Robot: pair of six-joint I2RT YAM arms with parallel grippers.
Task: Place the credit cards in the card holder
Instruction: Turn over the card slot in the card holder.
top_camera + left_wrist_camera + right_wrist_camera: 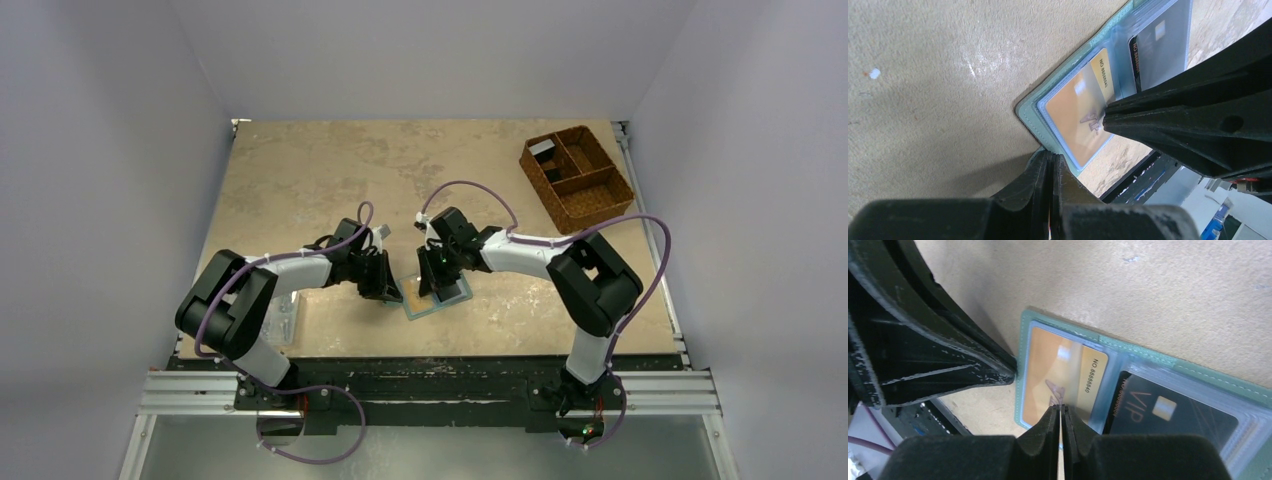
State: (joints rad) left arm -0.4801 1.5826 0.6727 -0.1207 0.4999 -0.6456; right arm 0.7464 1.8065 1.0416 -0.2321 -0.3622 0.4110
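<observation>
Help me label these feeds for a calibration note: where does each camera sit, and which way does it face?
Top external: above and behind the bases, looking down at the table; left arm and right arm meet over the card holder.
Left wrist: on the left arm, aimed down past the shut left pincer at the card holder's corner.
Right wrist: on the right arm, aimed down past the right pincer at the orange card.
Shared: both wrist views show that card and the opposite pincer.
</observation>
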